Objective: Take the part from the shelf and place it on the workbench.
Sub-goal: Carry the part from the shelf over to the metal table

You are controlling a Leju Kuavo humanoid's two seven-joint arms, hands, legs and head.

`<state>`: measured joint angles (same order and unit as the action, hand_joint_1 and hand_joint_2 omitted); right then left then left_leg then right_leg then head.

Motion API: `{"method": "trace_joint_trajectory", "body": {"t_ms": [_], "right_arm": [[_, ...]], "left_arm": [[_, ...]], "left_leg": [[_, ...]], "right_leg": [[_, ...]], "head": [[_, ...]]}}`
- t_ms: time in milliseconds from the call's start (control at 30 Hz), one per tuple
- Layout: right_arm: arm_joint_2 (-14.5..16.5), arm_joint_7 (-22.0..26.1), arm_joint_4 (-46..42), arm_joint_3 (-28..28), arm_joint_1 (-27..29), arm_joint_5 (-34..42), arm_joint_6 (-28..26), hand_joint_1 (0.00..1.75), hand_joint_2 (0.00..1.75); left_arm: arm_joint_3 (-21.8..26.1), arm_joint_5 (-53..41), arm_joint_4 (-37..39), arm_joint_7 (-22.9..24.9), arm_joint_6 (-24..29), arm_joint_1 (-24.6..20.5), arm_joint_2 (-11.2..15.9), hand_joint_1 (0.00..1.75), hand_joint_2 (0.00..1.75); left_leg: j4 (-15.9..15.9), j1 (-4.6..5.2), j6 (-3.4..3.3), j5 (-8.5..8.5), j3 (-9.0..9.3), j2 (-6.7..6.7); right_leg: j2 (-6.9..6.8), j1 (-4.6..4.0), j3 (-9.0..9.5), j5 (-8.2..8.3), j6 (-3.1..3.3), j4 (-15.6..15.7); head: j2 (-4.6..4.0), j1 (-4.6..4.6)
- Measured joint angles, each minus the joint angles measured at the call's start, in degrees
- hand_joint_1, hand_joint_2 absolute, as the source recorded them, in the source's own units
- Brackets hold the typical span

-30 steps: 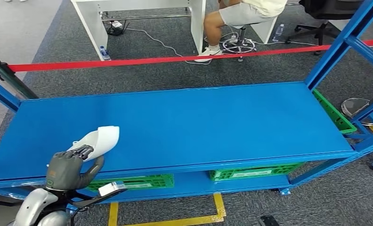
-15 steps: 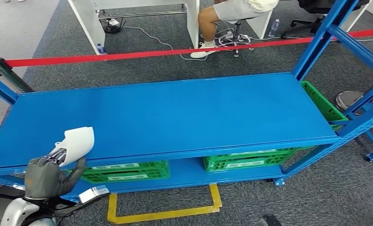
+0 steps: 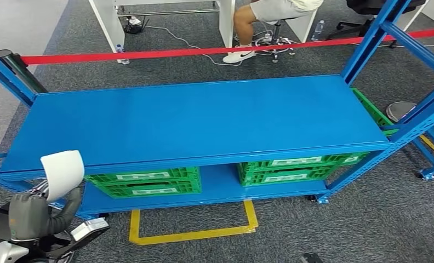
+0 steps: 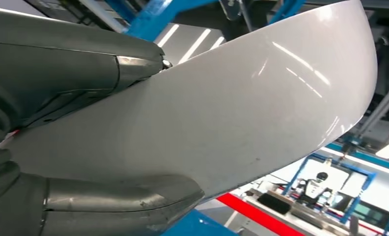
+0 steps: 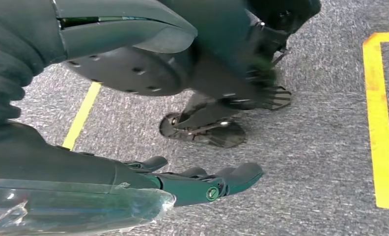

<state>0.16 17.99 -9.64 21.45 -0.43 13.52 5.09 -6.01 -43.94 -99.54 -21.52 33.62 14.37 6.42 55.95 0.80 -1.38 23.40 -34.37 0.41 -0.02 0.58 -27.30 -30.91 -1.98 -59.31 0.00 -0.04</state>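
Observation:
My left hand [image 3: 31, 212] grips a white curved plastic part [image 3: 63, 171] at the lower left of the head view, in front of the blue shelf's [image 3: 204, 123] front edge and off its surface. Close up in the left wrist view, the white part [image 4: 241, 108] is clamped between the thumb and the fingers [image 4: 74, 64] of the left hand [image 4: 60, 137]. My right hand [image 5: 182, 184] hangs over grey carpet with its fingers apart and nothing in them.
Green crates [image 3: 143, 182] [image 3: 300, 169] sit on the shelf's lower level. A yellow floor outline [image 3: 193, 233] lies before the shelf. Blue uprights [image 3: 373, 38] rise at the right. Behind a red barrier tape [image 3: 149, 53] a person [image 3: 269, 13] sits at a white desk.
The whole view has shifted as the camera moved back from the shelf. My left hand has drawn the white part off the shelf top, past its front edge.

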Motion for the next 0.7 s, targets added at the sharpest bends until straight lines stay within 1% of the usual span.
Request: {"method": "trace_joint_trajectory", "body": {"t_ms": [33, 67, 100, 133, 167, 200, 233, 267, 300, 333, 367, 400, 433, 467, 500, 533, 567, 600, 633, 667, 700], "right_arm": [[0.0, 0.0, 0.0, 0.0, 0.0, 0.0, 0.0, 0.0, 1.75], [0.0, 0.0, 0.0, 0.0, 0.0, 0.0, 0.0, 0.0, 1.75], [0.0, 0.0, 0.0, 0.0, 0.1, 0.0, 0.1, 0.0, 1.75], [0.1, 0.0, 0.1, 0.0, 0.2, 0.0, 0.1, 0.0, 1.75], [0.1, 0.0, 0.1, 0.0, 0.3, 0.0, 0.2, 0.0, 1.75], [0.2, 0.0, 0.1, 0.0, 0.3, 0.0, 0.2, 0.0, 1.75], [0.2, 0.0, 0.1, 0.0, 0.3, 0.0, 0.2, 0.0, 1.75], [0.2, 0.0, 0.2, 0.0, 0.3, 0.1, 0.2, 0.0, 1.75], [0.2, 0.0, 0.2, 0.0, 0.4, 0.1, 0.2, 0.0, 1.75], [0.2, 0.0, 0.2, 0.0, 0.4, 0.1, 0.2, 0.0, 1.75], [0.2, 0.0, 0.2, 0.0, 0.4, 0.1, 0.2, 0.0, 1.75], [0.2, 0.0, 0.2, 0.0, 0.4, 0.1, 0.2, 0.0, 1.75], [0.2, 0.0, 0.2, 0.0, 0.4, 0.1, 0.2, 0.0, 1.75], [0.2, 0.0, 0.2, 0.0, 0.4, 0.1, 0.2, 0.0, 1.75], [0.2, 0.0, 0.2, 0.0, 0.4, 0.1, 0.2, 0.0, 1.75], [0.2, 0.1, 0.2, 0.0, 0.4, 0.1, 0.3, 0.0, 1.75], [0.2, 0.1, 0.2, 0.0, 0.4, 0.1, 0.3, 0.0, 1.75], [0.2, 0.1, 0.2, 0.0, 0.4, 0.1, 0.3, 0.0, 1.75], [0.2, 0.1, 0.3, 0.0, 0.5, 0.1, 0.3, 0.0, 1.75], [0.2, 0.1, 0.3, 0.0, 0.5, 0.1, 0.3, 0.0, 1.75], [0.1, 0.1, 0.4, 0.0, 0.6, 0.1, 0.3, 0.0, 1.75]], "left_arm": [[0.4, 0.6, -0.2, -0.1, 0.0, 0.3, -0.1, 1.75, 1.75], [0.8, 1.0, -0.3, -0.3, 0.1, 0.6, -0.3, 1.75, 1.75], [1.2, 1.4, -0.4, -0.4, 0.1, 0.9, -0.5, 1.75, 1.75], [1.5, 1.7, -0.5, -0.6, 0.2, 1.2, -0.6, 1.75, 1.75], [1.9, 2.1, -0.6, -0.8, 0.2, 1.7, -0.8, 1.75, 1.75], [2.3, 2.5, -0.7, -1.0, 0.2, 2.1, -1.0, 1.75, 1.75], [2.7, 2.9, -0.8, -1.2, 0.2, 2.5, -1.2, 1.75, 1.75], [3.1, 3.3, -0.8, -1.4, 0.2, 2.9, -1.4, 1.75, 1.75], [3.5, 3.5, -0.8, -1.6, 0.2, 3.2, -1.7, 1.75, 1.75], [3.8, 3.8, -0.8, -1.8, 0.2, 3.5, -1.9, 1.75, 1.75], [4.1, 4.0, -0.8, -1.9, 0.2, 3.8, -2.2, 1.75, 1.75], [4.4, 4.1, -0.9, -2.0, 0.2, 4.0, -2.4, 1.75, 1.75], [4.6, 4.4, -0.9, -2.1, 0.2, 4.3, -2.6, 1.75, 1.75], [4.9, 4.6, -1.1, -2.2, 0.2, 4.4, -2.8, 1.75, 1.75], [5.1, 4.8, -1.2, -2.4, 0.1, 4.5, -2.9, 1.75, 1.75], [5.4, 5.1, -1.4, -2.7, 0.1, 4.6, -3.1, 1.75, 1.75], [5.6, 5.2, -1.5, -2.9, 0.0, 4.8, -3.3, 1.75, 1.75], [5.8, 5.3, -1.6, -3.0, 0.0, 4.9, -3.5, 1.75, 1.75], [6.0, 5.4, -1.6, -3.1, -0.1, 5.1, -3.6, 1.75, 1.75], [6.1, 5.5, -1.7, -3.1, -0.1, 5.2, -3.8, 1.75, 1.75], [6.1, 5.5, -1.7, -3.1, -0.1, 5.2, -4.0, 1.75, 1.75]], "left_leg": [[0.2, 0.05, 0.3, -0.38, -0.32, 0.01], [0.3, 0.06, 0.61, -0.76, -0.53, 0.02], [0.3, 0.01, 0.94, -1.19, -0.66, 0.02], [0.5, -0.08, 1.28, -1.05, -0.87, -0.04], [1.3, -0.18, 1.65, 0.19, -1.23, -0.11], [3.0, -0.31, 2.05, 2.5, -1.81, -0.18], [5.9, -0.51, 2.43, 5.66, -2.55, -0.22], [9.6, -0.69, 2.76, 8.77, -3.3, -0.22], [13.2, -0.88, 3.02, 10.8, -3.86, -0.22], [15.8, -1.03, 3.19, 11.42, -3.93, -0.22], [16.6, -1.17, 3.31, 10.73, -3.18, -0.22], [15.2, -1.3, 3.35, 9.21, -1.43, -0.22], [11.9, -1.41, 3.33, 7.65, 1.21, -0.22], [7.6, -1.43, 3.21, 6.89, 4.22, -0.23], [3.6, -1.4, 2.94, 6.81, 6.78, -0.25], [0.9, -1.31, 2.63, 7.11, 8.33, -0.27], [-0.4, -1.16, 2.24, 7.49, 8.9, -0.29], [-0.8, -1.04, 1.75, 7.3, 8.71, -0.29], [-0.8, -1.04, 1.24, 6.8, 8.2, -0.19], [-0.9, -1.04, 0.69, 6.18, 7.61, -0.1], [-1.0, -1.09, 0.17, 5.46, 6.87, 0.0]], "right_leg": [[0.03, -0.08, 1.67, -0.61, 0.21, 2.8], [0.06, -0.2, 2.25, -1.13, 0.45, 4.2], [0.03, -0.21, 1.89, -1.0, 0.82, 4.4], [-0.07, -0.17, 1.35, -0.57, 1.28, 4.4], [-0.18, -0.11, 0.84, -0.02, 1.8, 4.4], [-0.32, 0.0, 0.2, 0.64, 2.25, 4.5], [-0.43, 0.04, -0.45, 1.25, 2.55, 4.5], [-0.48, 0.03, -1.05, 1.85, 2.67, 4.4], [-0.52, 0.02, -1.69, 2.45, 2.65, 4.3], [-0.54, 0.01, -2.36, 3.02, 2.59, 4.1], [-0.55, 0.02, -3.15, 3.54, 2.49, 3.9], [-0.56, 0.04, -4.03, 3.99, 2.35, 3.5], [-0.56, 0.07, -4.81, 4.34, 2.17, 3.2], [-0.55, 0.01, -5.5, 4.64, 1.95, 2.7], [-0.52, -0.05, -6.03, 4.95, 1.65, 2.4], [-0.51, -0.1, -6.4, 5.32, 1.3, 2.2], [-0.51, -0.11, -6.66, 5.75, 0.89, 2.1], [-0.52, -0.06, -6.84, 6.28, 0.44, 2.2], [-0.49, 0.05, -7.09, 6.45, 0.04, 2.1], [-0.44, 0.13, -7.56, 5.7, -0.28, 1.7], [-0.36, 0.18, -8.29, 3.83, -0.52, 0.3]], "head": [[0.0, -0.01], [0.0, -0.05], [0.0, -0.06], [0.0, 0.01], [0.0, -0.05], [0.0, -0.14], [0.0, -0.24], [0.0, -0.39], [0.0, -0.44], [0.0, -0.43], [0.0, -0.45], [0.0, -0.44], [0.0, -0.45], [0.0, -0.46], [0.0, -0.43], [0.0, -0.41], [0.0, -0.38], [0.0, -0.35], [0.0, -0.4], [0.0, -0.38], [0.0, -0.31]]}}
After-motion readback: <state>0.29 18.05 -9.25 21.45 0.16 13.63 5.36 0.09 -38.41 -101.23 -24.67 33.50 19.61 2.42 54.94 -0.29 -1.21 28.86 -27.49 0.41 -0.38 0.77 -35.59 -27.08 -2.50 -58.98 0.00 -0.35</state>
